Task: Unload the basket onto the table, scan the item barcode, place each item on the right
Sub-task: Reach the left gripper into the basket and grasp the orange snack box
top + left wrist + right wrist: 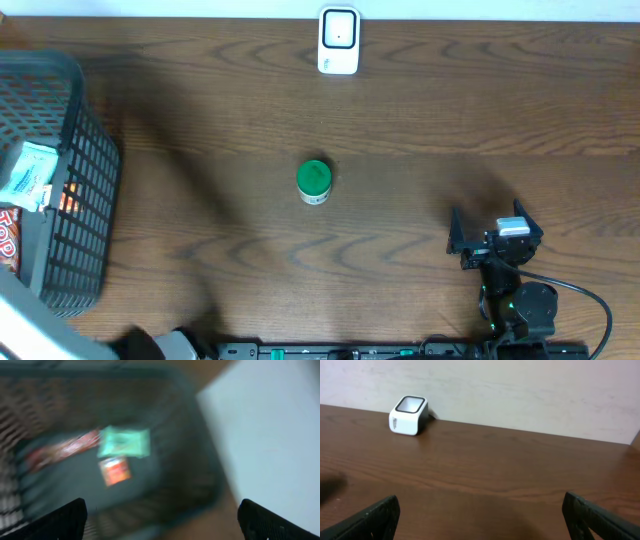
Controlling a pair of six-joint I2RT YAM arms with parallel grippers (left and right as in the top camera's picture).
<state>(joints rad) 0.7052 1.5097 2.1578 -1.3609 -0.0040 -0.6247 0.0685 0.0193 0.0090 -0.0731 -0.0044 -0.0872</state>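
Bench: dark brown wood grain, runs the full width of the overhead frame. Three things sit directly on it.
- White scanner: top centre, at the bench's far edge, dark-rimmed window in its face.
- Small green-lidded jar: upright near mid-frame, on its own, well apart from the other two.
- Dark mesh basket: left edge, partly cut off by the frame.

In the right wrist view the scanner is upper left, just in front of the pale wall.
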